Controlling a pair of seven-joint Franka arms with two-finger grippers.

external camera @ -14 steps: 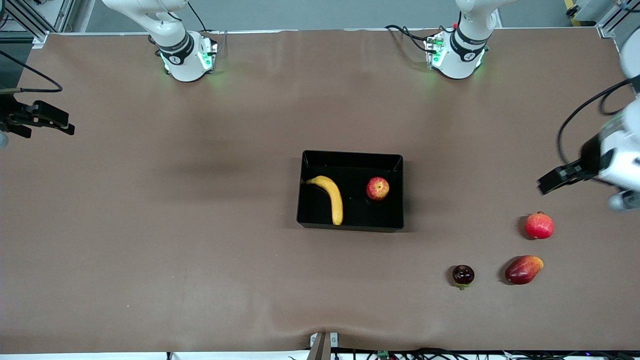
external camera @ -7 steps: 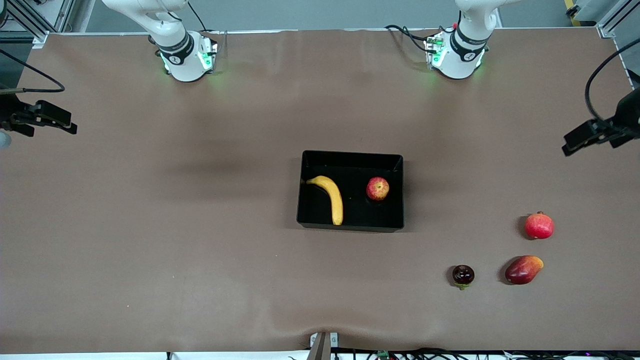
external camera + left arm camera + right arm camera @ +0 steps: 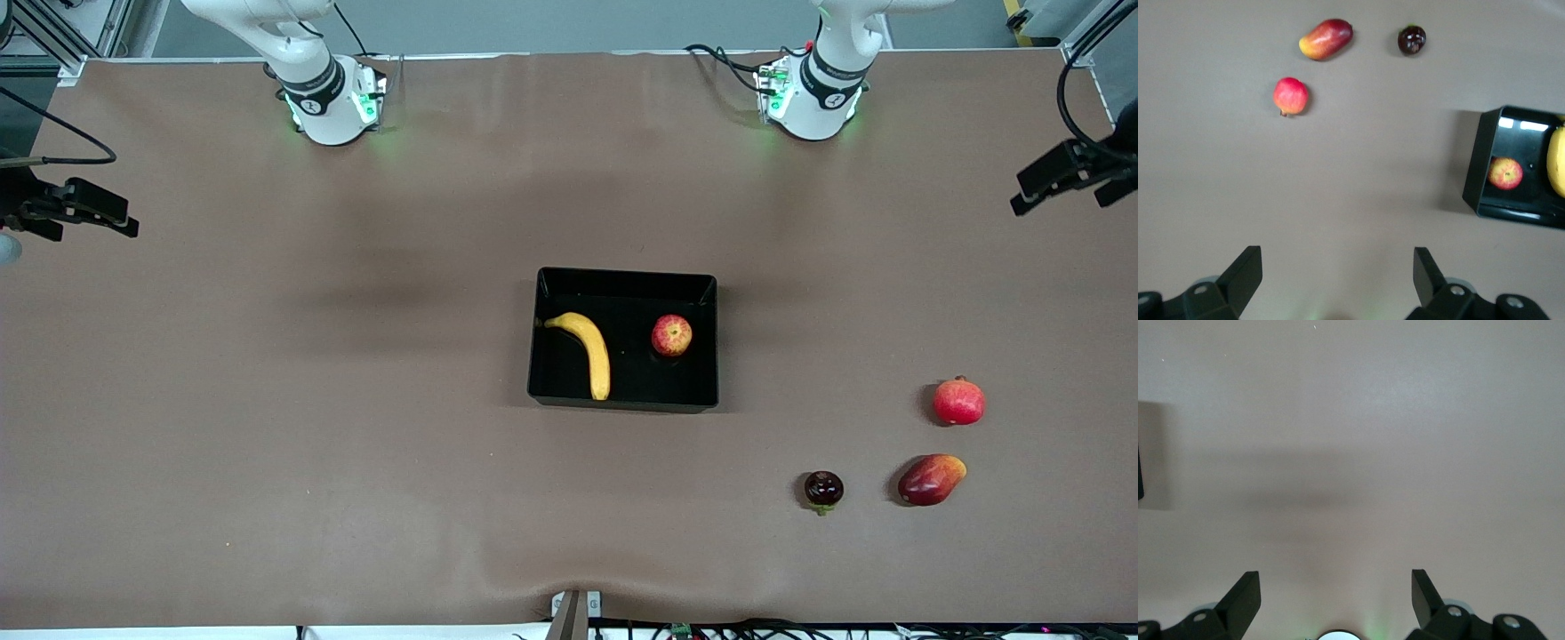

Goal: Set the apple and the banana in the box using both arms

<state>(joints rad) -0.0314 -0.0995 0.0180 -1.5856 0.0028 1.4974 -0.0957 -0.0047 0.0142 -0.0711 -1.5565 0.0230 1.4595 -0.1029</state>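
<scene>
The banana and the apple both lie inside the box at the middle of the tabletop, apart from each other, so the task looks finished. The left gripper hangs over its own end of the tabletop, the right gripper over the other end, probably waiting. Both have jaws wide open and empty, well away from the box.
</scene>
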